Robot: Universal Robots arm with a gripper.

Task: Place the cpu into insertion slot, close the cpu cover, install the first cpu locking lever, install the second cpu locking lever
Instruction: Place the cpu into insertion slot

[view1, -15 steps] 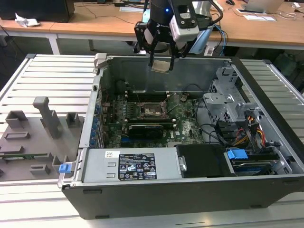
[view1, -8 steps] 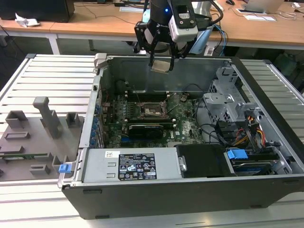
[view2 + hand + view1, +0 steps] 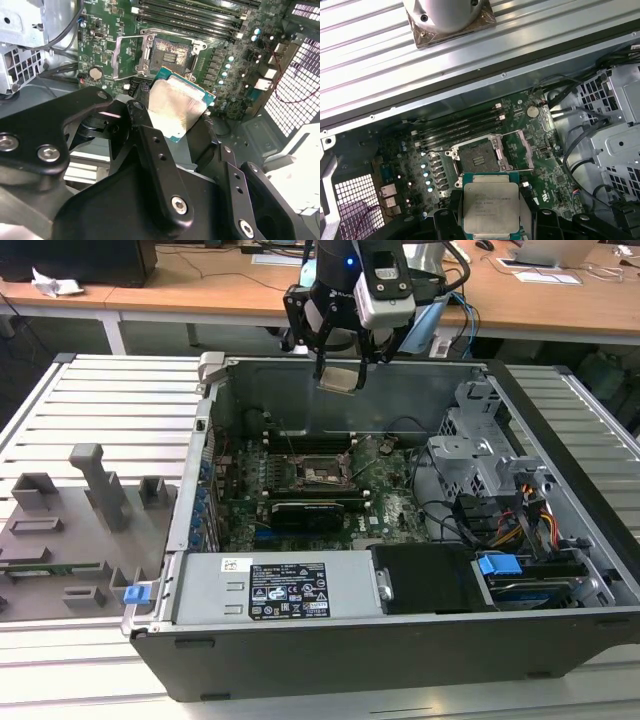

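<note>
Pincer [image 3: 490, 222] is closed on the cpu [image 3: 489, 206], with black fingers [image 3: 145, 125] pressing two opposite edges. The chip hangs in the air, high above the insertion slot [image 3: 477, 158] and well apart from it. Judged risks: the grip is on thin edges only, so the chip could slip or tip. If it meets the insertion slot tilted or turned the wrong way, the fine contacts inside may bend. The fingers reach past the chip's sides and could knock the cpu cover [image 3: 522, 149], which stands flipped open just beside the insertion slot. Cpu look: a small flat square with a silvery-beige metal top and stepped corners, set on a green rim, with print on its face; it looks rigid, smooth and slippery. Insertion slot: a dark square with a silvery rim, bare and uncovered. Beyond the insertion slot run long memory slots [image 3: 465, 122]. All of this sits in the open case [image 3: 400, 640] on the ribbed grey bench [image 3: 100, 400].
</note>
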